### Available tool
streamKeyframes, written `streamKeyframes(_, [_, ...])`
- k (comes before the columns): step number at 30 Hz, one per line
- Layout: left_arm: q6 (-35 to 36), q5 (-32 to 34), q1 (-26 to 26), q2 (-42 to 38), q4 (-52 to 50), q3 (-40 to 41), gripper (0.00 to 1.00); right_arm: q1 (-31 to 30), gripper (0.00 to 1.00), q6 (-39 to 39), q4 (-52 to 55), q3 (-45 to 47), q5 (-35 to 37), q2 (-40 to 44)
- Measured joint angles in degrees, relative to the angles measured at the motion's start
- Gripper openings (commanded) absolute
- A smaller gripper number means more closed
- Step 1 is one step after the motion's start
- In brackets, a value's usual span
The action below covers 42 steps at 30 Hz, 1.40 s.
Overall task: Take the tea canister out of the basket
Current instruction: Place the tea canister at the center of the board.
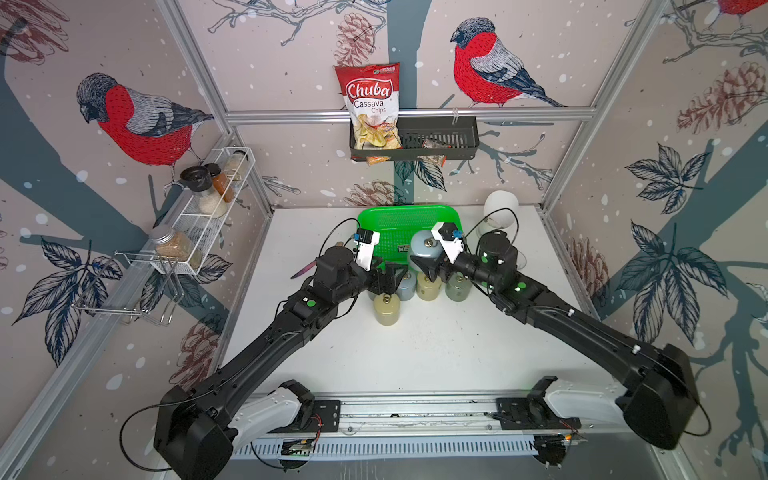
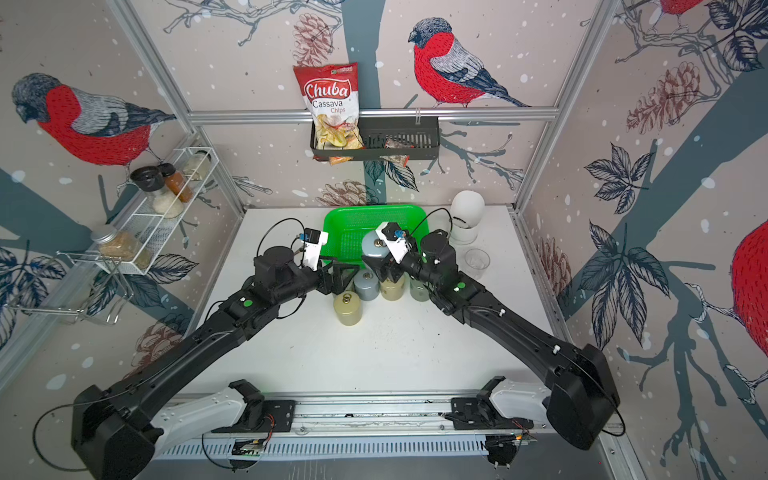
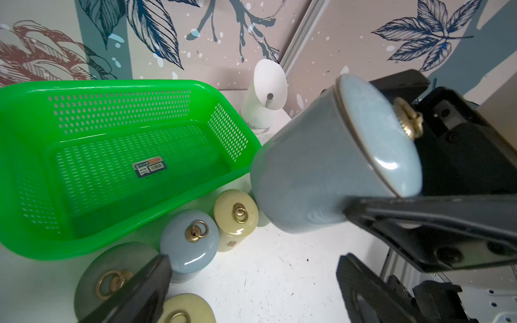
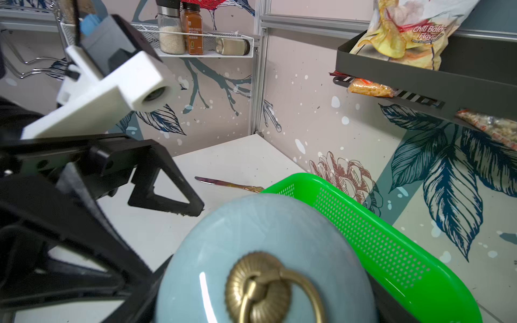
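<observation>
Both top views hang high over the worktop's (image 1: 436, 353) front edge. They look down and toward its back edge, far enough off to hold the whole worktop and three walls, and they overlap almost fully with a slight sideways offset. The left wrist camera (image 4: 112, 84) sits low and close, facing the back right corner across the basket (image 3: 84, 240) and the tea canister (image 3: 307, 173). The right wrist camera looks over that canister's lid, very near, toward the back left corner. Both wrist views share canister and basket.
</observation>
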<state>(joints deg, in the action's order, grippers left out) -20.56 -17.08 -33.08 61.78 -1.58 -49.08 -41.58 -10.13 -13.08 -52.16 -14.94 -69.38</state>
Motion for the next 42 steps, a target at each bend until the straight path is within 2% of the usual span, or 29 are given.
streamKeyframes(6, [0.28,-2.40,-0.33,2.14,0.04,0.87,0.97,-3.17,0.00,1.57,-0.02,10.54,3.52,4.59])
streamKeyframes(15, [1.01,-3.93,-0.70,4.35,1.77,2.08,0.97,-6.40,0.00,6.16,-2.95,19.45,6.84,3.63])
streamKeyframes(25, [1.03,-2.21,-0.70,4.17,2.67,4.46,0.97,-8.26,0.00,10.38,-15.13,25.24,8.79,-7.65])
streamKeyframes(39, [1.03,0.83,-0.79,4.15,5.35,6.69,0.97,-8.31,0.00,11.76,-31.34,25.66,10.08,-21.97])
streamKeyframes(42, [1.03,1.84,-0.79,4.11,5.51,7.06,0.97,-8.31,0.07,11.82,-34.67,25.66,10.08,-23.96])
